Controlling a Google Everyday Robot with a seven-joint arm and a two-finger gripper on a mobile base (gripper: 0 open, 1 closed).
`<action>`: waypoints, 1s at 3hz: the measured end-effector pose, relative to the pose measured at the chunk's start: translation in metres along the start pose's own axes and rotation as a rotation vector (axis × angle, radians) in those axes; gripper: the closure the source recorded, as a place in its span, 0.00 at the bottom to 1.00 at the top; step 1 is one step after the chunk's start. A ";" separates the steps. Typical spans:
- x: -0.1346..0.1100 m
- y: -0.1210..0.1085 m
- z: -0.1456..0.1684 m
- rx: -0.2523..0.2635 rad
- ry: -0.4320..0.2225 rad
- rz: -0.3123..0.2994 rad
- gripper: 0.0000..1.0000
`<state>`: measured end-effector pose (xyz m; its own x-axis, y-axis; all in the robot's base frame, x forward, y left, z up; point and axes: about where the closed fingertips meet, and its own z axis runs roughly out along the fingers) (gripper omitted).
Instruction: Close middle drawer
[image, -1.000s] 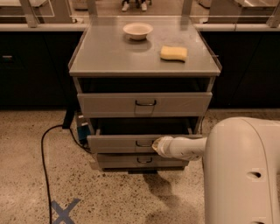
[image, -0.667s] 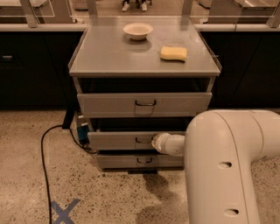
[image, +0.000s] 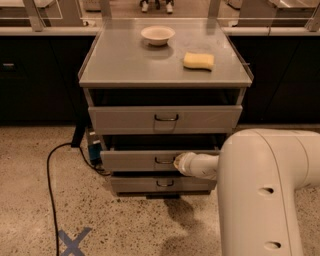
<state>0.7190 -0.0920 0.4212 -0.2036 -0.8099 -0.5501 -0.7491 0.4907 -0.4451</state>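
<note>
The middle drawer (image: 135, 161) is a grey drawer with a low front panel and a small dark loop handle (image: 164, 160). It stands pulled out a little from the grey cabinet (image: 165, 70), with a dark gap above it. My gripper (image: 178, 162) sits at the end of the white arm (image: 270, 195), pressed against the drawer front just right of the handle. The top drawer (image: 165, 119) and the bottom drawer (image: 160, 184) sit above and below it.
A white bowl (image: 157, 35) and a yellow sponge (image: 198, 61) lie on the cabinet top. A black cable (image: 50, 190) runs over the speckled floor at the left. A blue tape cross (image: 72, 241) marks the floor. Dark counters stand behind.
The middle drawer has slid inward a little under the gripper's push. The white arm has shifted across the right of the view and now covers more of it.
</note>
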 end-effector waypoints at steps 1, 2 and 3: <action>0.000 -0.016 0.008 0.017 -0.038 0.036 1.00; 0.002 -0.026 0.014 0.026 -0.051 0.052 1.00; 0.000 -0.047 0.023 0.055 -0.067 0.069 1.00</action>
